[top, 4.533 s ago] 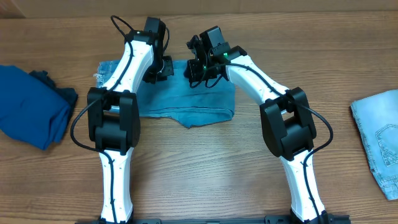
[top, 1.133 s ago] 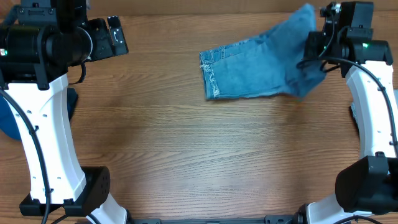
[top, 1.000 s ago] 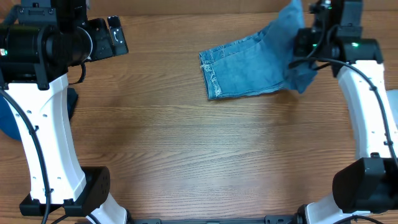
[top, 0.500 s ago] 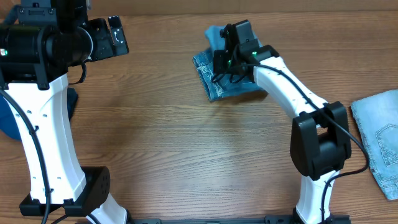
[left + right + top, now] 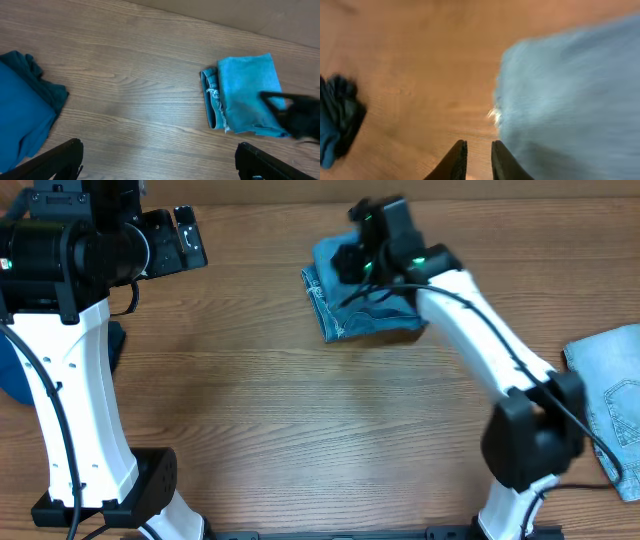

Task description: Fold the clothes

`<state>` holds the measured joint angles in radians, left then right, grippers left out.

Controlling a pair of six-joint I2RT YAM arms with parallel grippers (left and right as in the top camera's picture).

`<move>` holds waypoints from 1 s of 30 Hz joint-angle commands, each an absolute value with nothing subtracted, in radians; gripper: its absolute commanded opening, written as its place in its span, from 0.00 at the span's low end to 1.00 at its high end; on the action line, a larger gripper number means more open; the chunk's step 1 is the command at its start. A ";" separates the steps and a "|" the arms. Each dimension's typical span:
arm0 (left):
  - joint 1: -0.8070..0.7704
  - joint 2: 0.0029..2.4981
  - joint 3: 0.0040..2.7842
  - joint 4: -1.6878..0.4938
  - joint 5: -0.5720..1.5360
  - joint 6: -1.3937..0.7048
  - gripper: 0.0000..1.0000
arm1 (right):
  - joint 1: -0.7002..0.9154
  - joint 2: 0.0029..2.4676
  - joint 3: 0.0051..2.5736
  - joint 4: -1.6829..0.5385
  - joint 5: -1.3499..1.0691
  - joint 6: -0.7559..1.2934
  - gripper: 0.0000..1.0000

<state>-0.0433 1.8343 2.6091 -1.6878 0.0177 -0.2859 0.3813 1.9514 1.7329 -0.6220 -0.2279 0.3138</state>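
Wood-grain counter (image 5: pixel 300 430) all the way across, with three bits of clothing on it. Main one is the light-blue jeans (image 5: pixel 325 280), folded into a compact block at the far side, a bit right of centre, frayed hem (image 5: pixel 336 325) facing left. The right end effector (image 5: pixel 478 144) hangs right over the jeans' left edge. Its fingers are only a narrow crack apart, and I can't see any cloth pinched between the tips, though the wrist view is pretty blurry. The left end effector (image 5: pixel 160 145) is up high at the far left, spread wide with nothing in it, well apart from the jeans. A dark royal-blue garment (image 5: pixel 22 115) sits crumpled at the left edge of the counter, and a paler washed denim piece (image 5: pixel 610 390) lies at the right edge. Both are well away from the folded block.
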 commanded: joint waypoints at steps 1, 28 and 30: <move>-0.040 1.818 2.605 -1.689 0.030 -0.284 1.00 | 0.259 1.929 1.768 -0.746 -0.162 0.307 0.04; -0.360 2.736 2.605 -1.083 0.282 -0.292 0.04 | 0.236 2.275 1.721 -1.083 -0.383 0.174 0.04; -0.353 2.785 2.605 -1.062 0.181 -0.341 0.04 | 0.236 2.272 1.721 -1.139 -0.368 0.151 0.04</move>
